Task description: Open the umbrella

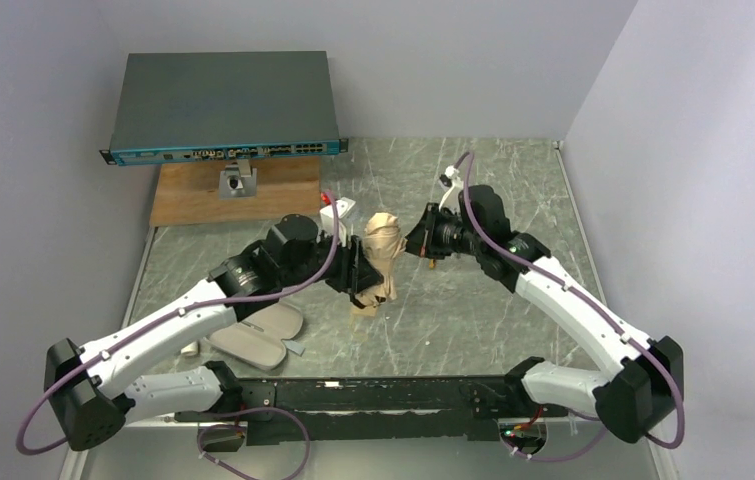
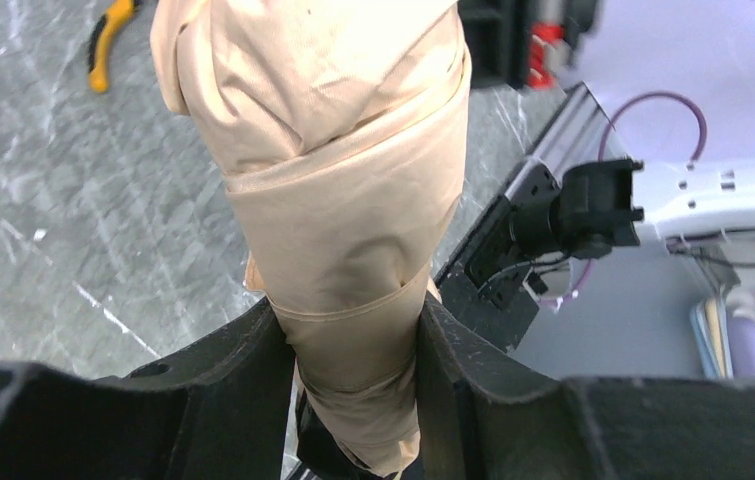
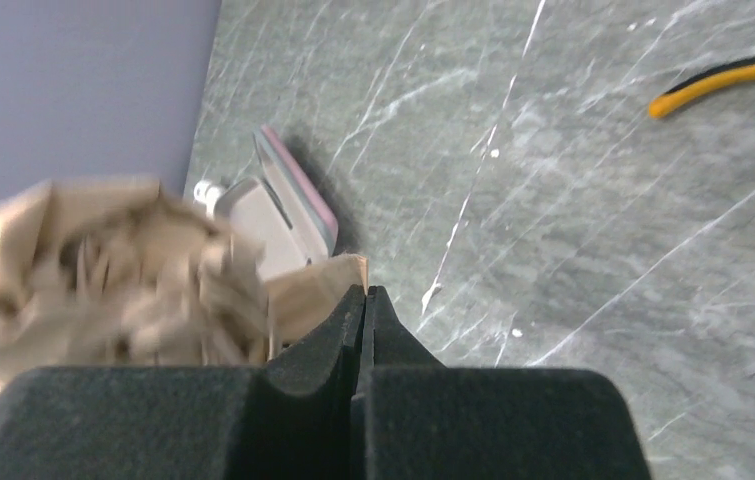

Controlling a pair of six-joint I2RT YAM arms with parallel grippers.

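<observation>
The umbrella (image 1: pixel 381 255) stands upright in mid-table, its tan-beige canopy still folded and wrapped. My left gripper (image 1: pixel 358 275) is shut on the umbrella's lower part; in the left wrist view the black fingers (image 2: pixel 243 370) press the fabric (image 2: pixel 343 180) from both sides (image 2: pixel 353 330). My right gripper (image 1: pixel 415 243) is at the umbrella's top, on its right side. In the right wrist view its jaws (image 3: pixel 366 292) are closed, with a tan strap flap (image 3: pixel 318 290) ending right at the jaw line. The rumpled canopy top (image 3: pixel 103 270) lies to its left. The handle is hidden.
A pale glasses case lies under the left arm. Yellow-handled pliers (image 3: pixel 723 75) lie right of the umbrella (image 2: pixel 108 40). My left gripper's white camera mount sits behind the umbrella. A network switch (image 1: pixel 223 105) on a wooden board (image 1: pixel 193 200) stands at the back left. Walls enclose the table.
</observation>
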